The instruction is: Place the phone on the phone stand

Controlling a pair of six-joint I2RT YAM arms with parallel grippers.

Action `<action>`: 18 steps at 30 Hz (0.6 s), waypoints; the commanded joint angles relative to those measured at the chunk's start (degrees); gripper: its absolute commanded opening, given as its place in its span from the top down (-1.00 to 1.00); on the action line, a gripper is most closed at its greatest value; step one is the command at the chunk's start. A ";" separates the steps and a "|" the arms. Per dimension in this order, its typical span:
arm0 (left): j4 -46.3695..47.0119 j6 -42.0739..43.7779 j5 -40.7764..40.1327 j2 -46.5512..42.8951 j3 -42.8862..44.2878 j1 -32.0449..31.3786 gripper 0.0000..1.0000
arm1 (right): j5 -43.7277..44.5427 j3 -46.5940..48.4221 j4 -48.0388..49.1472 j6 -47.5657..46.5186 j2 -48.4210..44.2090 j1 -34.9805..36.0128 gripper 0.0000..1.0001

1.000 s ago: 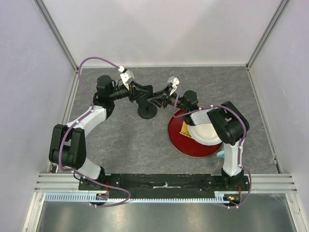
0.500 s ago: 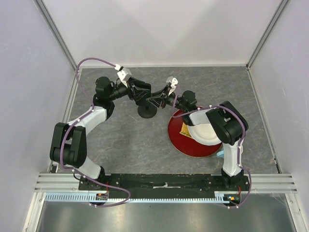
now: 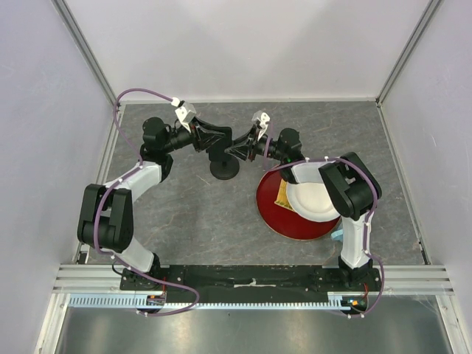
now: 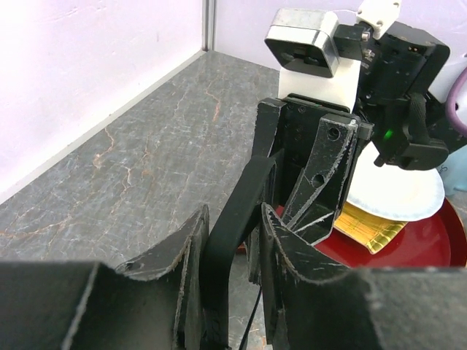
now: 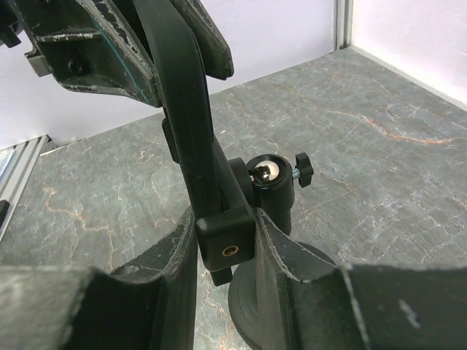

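Top external view, read from the left: the left gripper (image 3: 212, 139) reaches over the far middle of the table, its tips nearly meeting those of the right gripper (image 3: 239, 147) above the phone stand (image 3: 224, 172). Left wrist view shows a thin black slab, judged to be the phone (image 4: 232, 219) seen edge-on, lying between the left fingers (image 4: 188, 255). One pad appears to touch it and a dark sliver shows at the other, so it cannot be told whether that claw is clamped or merely flanking. The slab's long axis runs straight from the left claw across to the right one (raised off the table, over the stand's post). Right wrist view shows its far end meeting the clamp head (image 5: 226, 246), a small black block with a brass hole. The right fingers are closed on that block from both sides, with the ball joint (image 5: 271, 179) just behind. Judgement: the coming move turns on this line-up. The phone lies directly ahead of the left claw and enters the clamp endwise, so the left arm would feed while the right steadies. The red plate (image 3: 280, 221) sits apart to the right.
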 commanded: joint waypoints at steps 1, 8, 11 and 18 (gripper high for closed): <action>2.06 -1.26 2.18 1.22 1.46 -0.60 0.47 | 0.03 5.54 -10.17 -5.22 -0.12 -0.93 0.94; 3.38 -2.23 2.98 0.78 0.93 -0.33 -0.03 | 1.16 5.89 -11.93 -6.36 -0.38 -1.02 1.00; 4.52 -3.01 2.89 0.25 0.49 0.02 -0.18 | 2.04 5.98 -12.81 -6.45 -0.83 -1.02 0.78; 7.42 -4.60 0.18 -2.12 -1.70 0.63 -0.25 | 9.76 5.81 -17.55 -6.18 -2.14 -0.94 -0.30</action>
